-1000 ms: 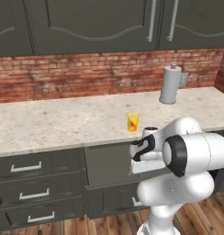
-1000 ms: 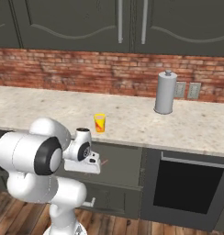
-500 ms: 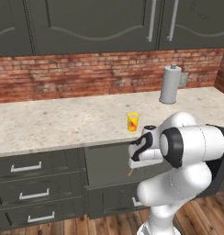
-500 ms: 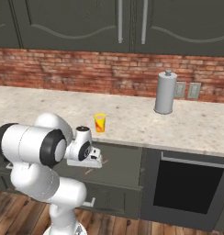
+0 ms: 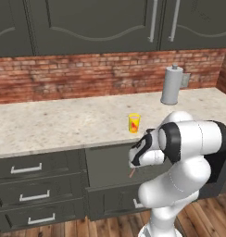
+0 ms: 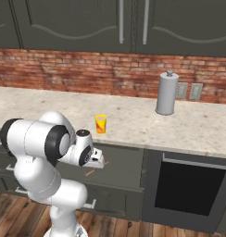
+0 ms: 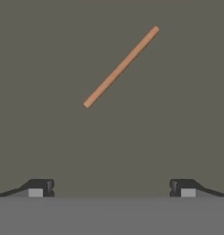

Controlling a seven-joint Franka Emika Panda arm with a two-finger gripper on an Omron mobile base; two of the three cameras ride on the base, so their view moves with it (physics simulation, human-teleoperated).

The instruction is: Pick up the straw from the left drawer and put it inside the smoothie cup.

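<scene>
The straw [image 7: 120,67], a thin orange-brown stick, lies slantwise on the dark floor of the open left drawer [image 7: 178,119]. My gripper [image 7: 111,188] hangs above it, open, with both fingertips [image 7: 38,188] short of the straw and nothing between them. From the base, the gripper [image 5: 134,162] points down into the left drawer [image 5: 108,162], and a bit of the straw [image 5: 132,173] peeks out below the hand. The smoothie cup [image 5: 134,123], yellow with red markings, stands on the counter just behind the drawer. From the right side the cup [image 6: 100,124] sits above the gripper [image 6: 97,160] and the straw [image 6: 89,173].
A tall grey canister [image 5: 172,85] stands at the back right of the counter [image 5: 50,122]. Drawers with silver bar handles [image 5: 26,168] fill the cabinet to the left. A dark oven front [image 6: 189,194] is to the right of the drawer. Wall cabinets hang overhead.
My hand has sunk a little lower and shifted slightly left over the open drawer. The jaws stay open; cup and straw have not moved.
</scene>
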